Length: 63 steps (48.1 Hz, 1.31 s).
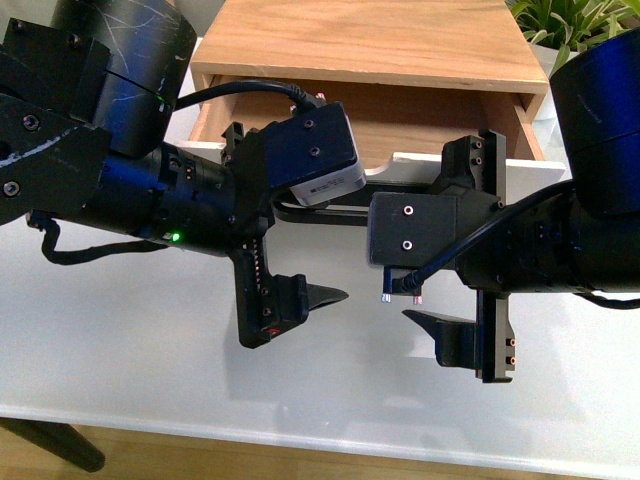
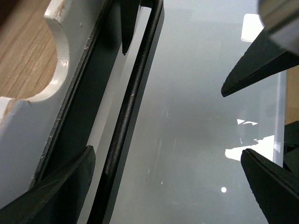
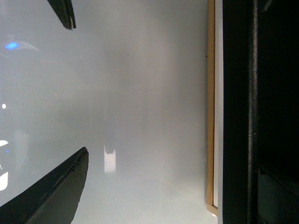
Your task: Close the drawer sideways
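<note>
Left hand (image 2: pixel 167 154), right hand (image 2: pixel 173 73) wide open, empty, astride drawer (image 1: pixel 420 115) handle (image 2: pixel 131 116); plant (image 1: pixel 570 25) behind.

Your left arm (image 1: pixel 90 150) comes in from the left and your right arm (image 1: pixel 590 200) from the right. They meet over the middle of the table (image 1: pixel 150 370), toward its far edge, with the grippers pointing at each other.

Your left gripper (image 1: pixel 305 240) has its jaws spread wide. Its near finger (image 1: pixel 310 297) shows plainly, while the far one is hidden behind the wrist camera (image 1: pixel 325 160). A green light (image 1: pixel 176 237) glows on that wrist.

Your right gripper (image 1: pixel 425 250) is spread just as wide, and its near finger (image 1: pixel 440 328) points left. The two near fingertips sit close together but apart. Both wrists are rolled so each finger rail runs from far to near.
</note>
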{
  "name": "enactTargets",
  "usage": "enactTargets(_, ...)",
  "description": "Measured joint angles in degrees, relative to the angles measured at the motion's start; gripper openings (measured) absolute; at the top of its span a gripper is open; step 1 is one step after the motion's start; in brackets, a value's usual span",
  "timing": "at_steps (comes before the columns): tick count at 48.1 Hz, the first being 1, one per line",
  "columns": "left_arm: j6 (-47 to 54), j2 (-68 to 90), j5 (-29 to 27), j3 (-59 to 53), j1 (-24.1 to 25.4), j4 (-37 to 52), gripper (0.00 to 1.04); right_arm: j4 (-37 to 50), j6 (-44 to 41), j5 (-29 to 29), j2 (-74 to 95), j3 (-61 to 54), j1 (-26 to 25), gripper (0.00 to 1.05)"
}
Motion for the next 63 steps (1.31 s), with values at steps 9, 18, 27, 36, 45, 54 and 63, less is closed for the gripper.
enactTargets(9, 0.2, 1.0, -1.1, 1.2, -0.6, -0.3, 0.96, 0.0, 0.1, 0.7, 1.4, 1.4, -0.6, 0.96)
enactTargets(18, 0.3, 2.3, -2.1, 3.2, -0.7, -0.9, 0.96, 0.3, 0.5, 0.7, 2.5, 2.8, -0.6, 0.96)
enactTargets(27, -0.7, 3.6, -1.9, 5.5, -0.7, -1.4, 0.96, 0.4, 1.7, 0.8, 3.4, 4.3, -0.8, 0.96)
enactTargets(36, -1.5, 4.8, -3.0, 8.3, -0.6, -1.7, 0.96, 0.5, 2.7, 1.8, 4.7, 7.0, -1.5, 0.96)
enactTargets(45, -2.3, 6.3, -3.3, 11.3, -0.1, -1.9, 0.96, 0.6, 3.6, 2.2, 5.9, 9.4, -2.5, 0.96)
enactTargets(54, -3.1, 7.8, -3.5, 13.9, 0.2, -2.3, 0.96, 0.6, 3.9, 2.7, 7.3, 11.4, -2.9, 0.96)
enactTargets(63, -4.2, 9.5, -4.3, 17.0, 0.5, -2.7, 0.96, 0.6, 3.9, 3.6, 9.2, 14.0, -3.0, 0.96)
